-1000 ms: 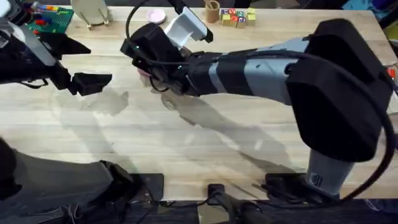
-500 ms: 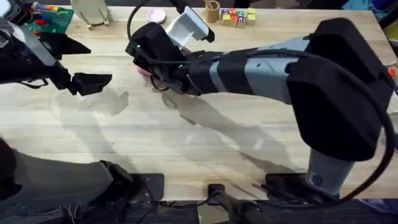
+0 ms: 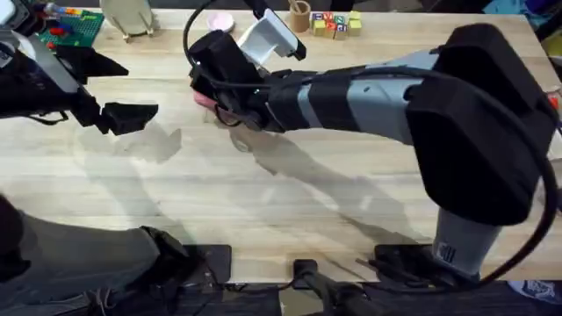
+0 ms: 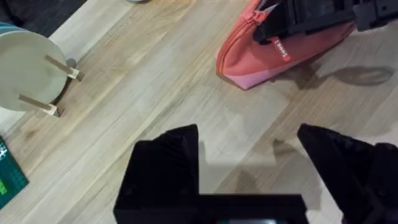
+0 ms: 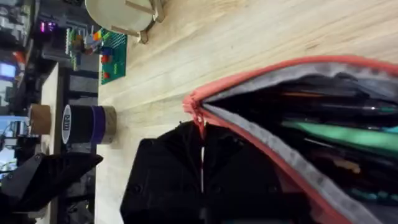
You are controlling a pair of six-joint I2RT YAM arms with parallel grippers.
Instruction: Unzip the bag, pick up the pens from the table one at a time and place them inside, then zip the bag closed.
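Left tool (image 4: 249,168): fingers spread, holding nothing, hovering over the counter (image 3: 290,211) near its left edge.
Bag (image 4: 280,53): coral-pink, lying on the counter toward the far edge, left of the middle; unzipped along the top, grey lining showing.
Pens: 1 light-green pen (image 5: 348,135) lies inside the open bag; dark slim shapes beside it are too unclear to name.
Right tool (image 5: 202,180): reaches across to the bag's zipper end, dark fingers pressed together around the thin red pull cord (image 5: 201,127).
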